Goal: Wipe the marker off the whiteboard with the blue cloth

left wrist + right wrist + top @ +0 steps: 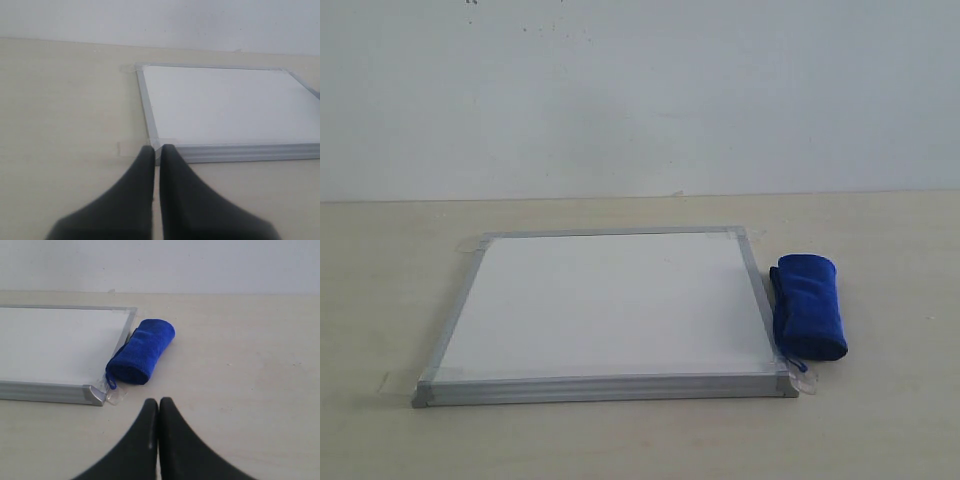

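Observation:
The whiteboard [605,305] lies flat on the table, silver-framed with clear tape at its corners. Its white face [225,102] shows no red marker line in any view. The blue cloth [807,305] lies rolled up against the board's right edge, its small loop at the near end [111,382]. Neither gripper shows in the exterior view. My left gripper [156,148] is shut and holds nothing, its tips just short of the board's near left corner [156,145]. My right gripper [158,401] is shut and holds nothing, a little nearer than the cloth [142,351].
The board and cloth rest on a pale beige tabletop [880,420] that ends at a plain white wall [640,90] behind. Bare table lies left of the board [65,100] and right of the cloth [250,355].

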